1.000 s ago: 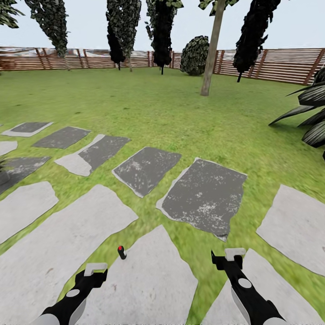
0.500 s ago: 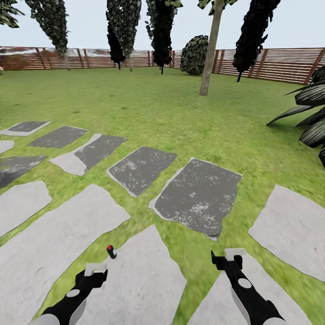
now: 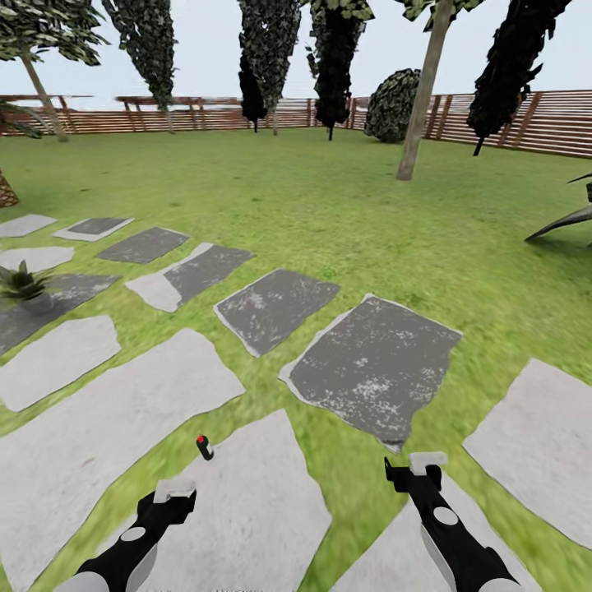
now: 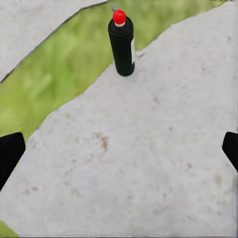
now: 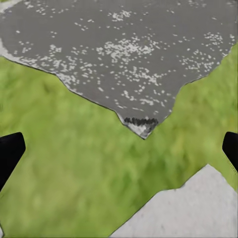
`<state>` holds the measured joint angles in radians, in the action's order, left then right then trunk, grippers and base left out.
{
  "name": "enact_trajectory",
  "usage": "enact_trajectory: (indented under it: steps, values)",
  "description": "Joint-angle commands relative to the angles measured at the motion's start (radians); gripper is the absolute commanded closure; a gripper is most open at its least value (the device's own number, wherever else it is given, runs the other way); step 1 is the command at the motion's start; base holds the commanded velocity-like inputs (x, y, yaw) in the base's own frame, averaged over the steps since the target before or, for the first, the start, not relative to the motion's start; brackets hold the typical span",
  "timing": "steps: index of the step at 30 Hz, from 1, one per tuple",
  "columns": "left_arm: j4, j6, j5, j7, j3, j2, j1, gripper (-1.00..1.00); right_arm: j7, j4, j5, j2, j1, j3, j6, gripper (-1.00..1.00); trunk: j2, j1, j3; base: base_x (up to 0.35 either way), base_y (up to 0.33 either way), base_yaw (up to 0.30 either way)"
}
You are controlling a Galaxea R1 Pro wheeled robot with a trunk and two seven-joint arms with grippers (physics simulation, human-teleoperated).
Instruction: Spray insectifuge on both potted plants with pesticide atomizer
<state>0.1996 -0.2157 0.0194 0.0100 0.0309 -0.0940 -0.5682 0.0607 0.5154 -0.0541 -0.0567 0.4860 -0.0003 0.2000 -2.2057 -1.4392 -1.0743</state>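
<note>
Right now the pesticide atomizer (image 3: 204,447) stands upright near the edge of a pale stepping stone (image 3: 247,510) in the lower centre-left of the head view, just ahead of your left tool (image 3: 174,490); in the left wrist view it sits in the upper middle, a dark cylinder (image 4: 122,45) with a red cap, apart from the fingers. Both the left tool and the right tool (image 3: 415,467) are spread wide and hold nothing. Judging by its look, the can is light, rigid and smooth-sided, so it will likely tip at a nudge and may slip in a loose pinch. Take it across the mid-body, below the cap, with the fingers square to its sides. One potted plant (image 3: 26,286) shows at the left edge, on a dark stone, well apart from the can.
</note>
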Motion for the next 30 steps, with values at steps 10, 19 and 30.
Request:
enact_trajectory:
  steps: [10, 19, 30]
  values:
    - [-0.001, -0.004, 0.002, 0.002, 0.003, 0.000, -0.001, -1.00, 0.004, -0.001, -0.006, 0.000, 0.000, 0.000, 0.002, -1.00, 0.000, 0.000, -0.001, 0.000, -0.273, 0.278]
    - [-0.004, -0.004, -0.003, 0.002, 0.003, -0.001, -0.001, -1.00, 0.004, -0.002, -0.006, 0.000, 0.000, 0.000, 0.002, -1.00, 0.000, 0.000, -0.001, 0.102, -0.266, 0.278]
    - [-0.007, -0.025, -0.004, 0.001, 0.003, -0.001, -0.001, -1.00, 0.004, -0.003, -0.006, 0.000, 0.000, 0.000, 0.002, -1.00, 0.000, 0.000, -0.001, 0.223, -0.225, 0.278]
